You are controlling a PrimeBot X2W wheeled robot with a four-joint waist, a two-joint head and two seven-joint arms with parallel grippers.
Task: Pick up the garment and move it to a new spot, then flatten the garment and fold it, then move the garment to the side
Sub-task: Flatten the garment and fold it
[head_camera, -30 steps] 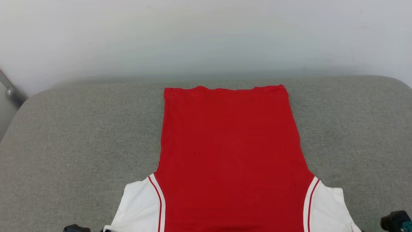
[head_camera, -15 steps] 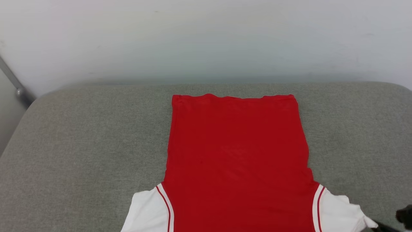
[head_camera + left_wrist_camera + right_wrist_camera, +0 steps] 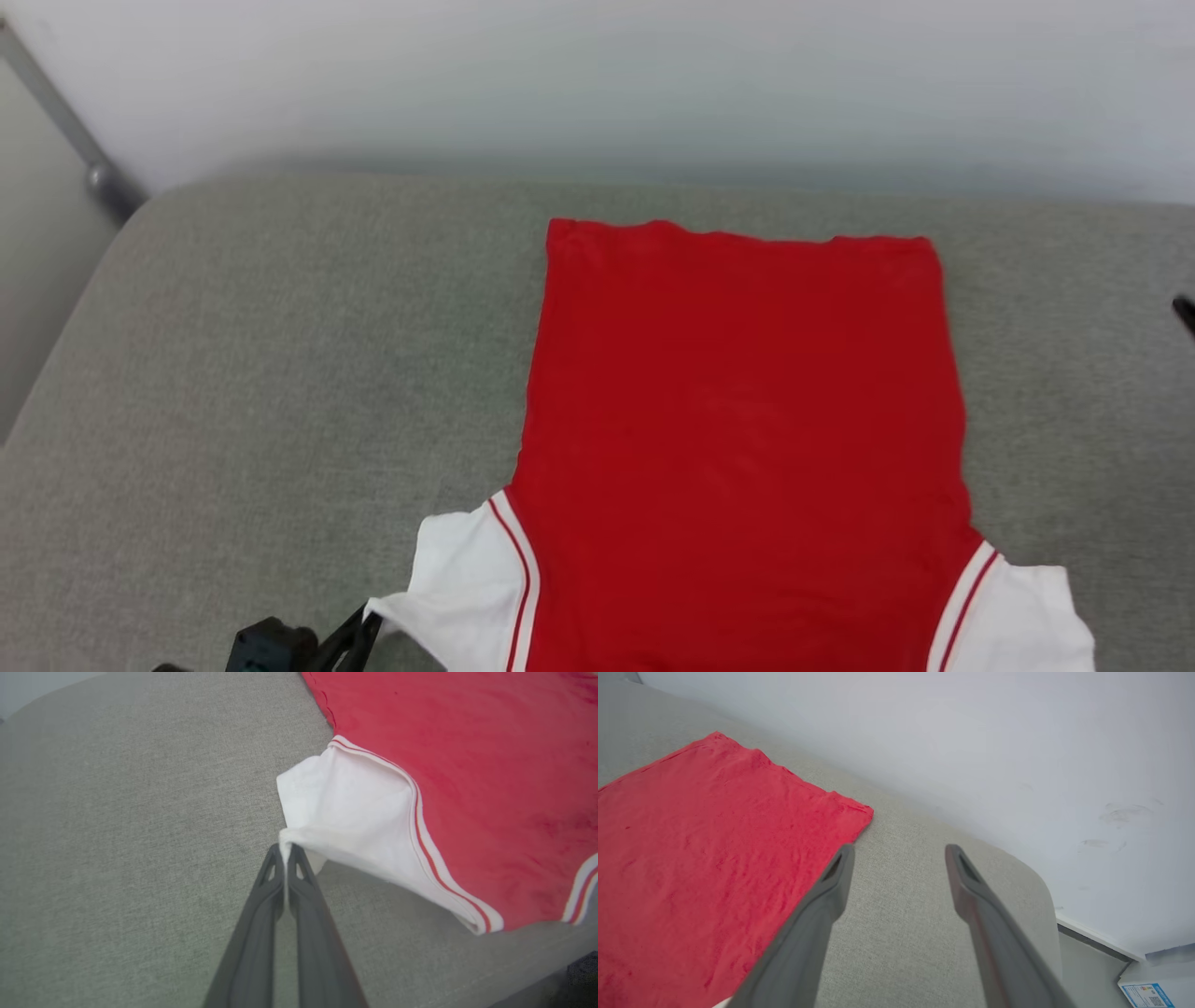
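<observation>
Garment: the red garment (image 3: 747, 420) is lying spread out on the grey cushion (image 3: 280, 373), plain red side facing up, its hem pointing toward the white wall (image 3: 597, 75).
Left hand: the left hand (image 3: 285, 847) is pinching the outer corner of the white left sleeve (image 3: 345, 807), fingers pressed together on the cloth, holding that corner slightly raised.
Right hand: the right hand (image 3: 900, 851) is hovering with fingers spread wide, gripping nothing, over bare cushion just beside the garment's far right corner.
Right sleeve: the right sleeve (image 3: 1022, 621) is lying flat.
</observation>
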